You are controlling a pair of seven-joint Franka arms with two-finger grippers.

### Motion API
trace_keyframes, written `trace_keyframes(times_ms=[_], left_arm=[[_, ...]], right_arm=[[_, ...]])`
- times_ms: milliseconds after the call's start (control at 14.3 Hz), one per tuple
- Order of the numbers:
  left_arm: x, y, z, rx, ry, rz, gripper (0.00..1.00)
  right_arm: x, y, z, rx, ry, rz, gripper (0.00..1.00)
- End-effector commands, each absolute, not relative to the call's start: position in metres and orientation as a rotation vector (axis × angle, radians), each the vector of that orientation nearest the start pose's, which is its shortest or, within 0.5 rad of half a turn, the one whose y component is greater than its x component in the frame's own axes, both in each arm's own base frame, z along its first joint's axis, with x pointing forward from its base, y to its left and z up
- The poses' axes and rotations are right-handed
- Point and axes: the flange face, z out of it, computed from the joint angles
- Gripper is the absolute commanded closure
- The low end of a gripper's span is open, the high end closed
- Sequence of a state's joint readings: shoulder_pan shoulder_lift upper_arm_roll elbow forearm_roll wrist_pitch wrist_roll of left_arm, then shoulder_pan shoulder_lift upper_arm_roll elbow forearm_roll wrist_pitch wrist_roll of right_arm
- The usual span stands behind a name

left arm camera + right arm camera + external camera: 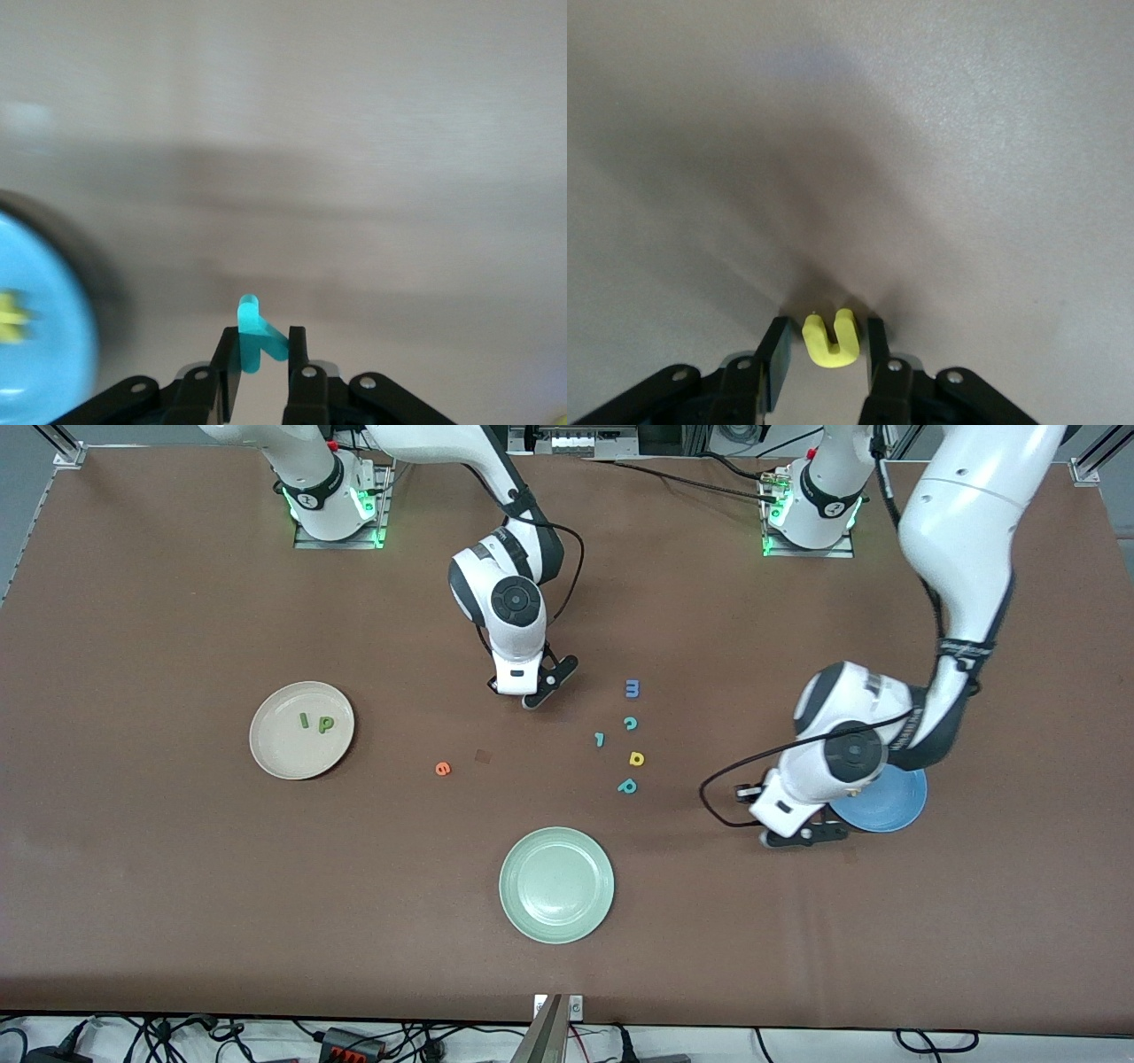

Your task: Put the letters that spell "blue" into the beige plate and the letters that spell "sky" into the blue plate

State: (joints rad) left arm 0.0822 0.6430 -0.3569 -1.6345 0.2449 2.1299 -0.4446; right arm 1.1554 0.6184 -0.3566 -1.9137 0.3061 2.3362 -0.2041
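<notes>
Letters for "blue" are partly sorted: in the front view the beige plate (301,730), toward the right arm's end of the table, already holds the dark green l (304,721) and the green b (325,724), while the orange e (443,768) lies on the table between that plate and the loose cluster. The right gripper (535,688) is low over the bare table near the blue m (632,687); the left gripper (802,834) hangs at the edge of the blue plate (895,808), which its arm mostly covers.

Left wrist view: the left gripper (262,354) is clamped on the teal y (255,341), with the blue plate (44,336) off to one side carrying a yellow letter (11,317). If the y is let go here it lands on the table, since the plate is not under it.

Right wrist view: the right gripper (824,354) straddles the yellow u (831,338), its fingers (774,354) not yet touching it. A skewed close could squirt the small foam piece out sideways.
</notes>
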Motion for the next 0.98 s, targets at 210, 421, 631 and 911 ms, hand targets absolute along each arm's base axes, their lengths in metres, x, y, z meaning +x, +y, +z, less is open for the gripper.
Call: trace_keyframes(times_ms=[210, 421, 631, 911], left_arm=[[0.639, -0.035, 0.254, -2.959, 0.095, 0.358, 0.83], [0.627, -0.012, 0.233, -2.959, 0.077, 0.423, 0.79], [0.631, -0.008, 0.23, -2.967, 0.065, 0.419, 0.0], [0.646, -0.011, 0.25, -2.976, 0.061, 0.35, 0.0]], right_arm=[[0.423, 0.438, 0.173, -2.904, -1.31, 0.208, 0.8], [0.427, 0.438, 0.177, -2.907, -1.297, 0.195, 0.85], [0.453, 0.426, 0.195, -2.922, -1.229, 0.149, 0.87], [0.505, 0.379, 0.225, -3.014, -1.06, 0.058, 0.87]])
